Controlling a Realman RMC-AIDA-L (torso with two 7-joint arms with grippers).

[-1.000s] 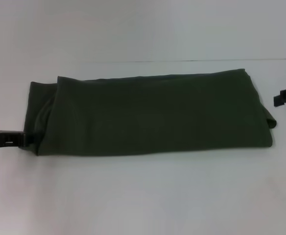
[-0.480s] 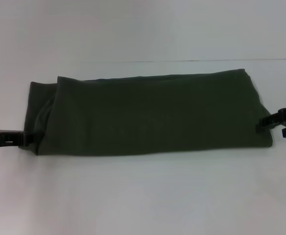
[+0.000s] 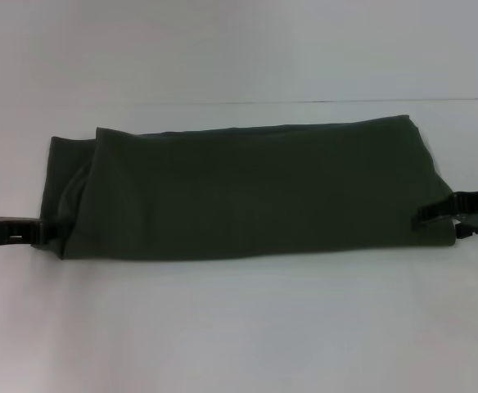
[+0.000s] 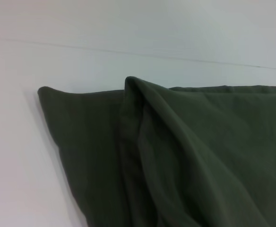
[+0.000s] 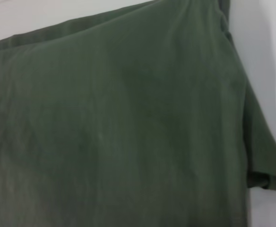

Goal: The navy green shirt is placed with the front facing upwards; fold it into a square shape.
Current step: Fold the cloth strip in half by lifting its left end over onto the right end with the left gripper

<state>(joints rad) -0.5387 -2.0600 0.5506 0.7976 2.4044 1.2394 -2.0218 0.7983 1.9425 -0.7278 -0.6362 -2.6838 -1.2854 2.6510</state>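
Lying flat, navy green shirt [image 3: 255, 192] long axis L-R.

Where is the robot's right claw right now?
In the head view, the right gripper is on the right side, at the near right corner of the folded navy green shirt on the white table.

The navy green shirt [image 3: 255, 192] is soft matt cloth; the table [image 3: 239, 327] looks smooth, matt white.
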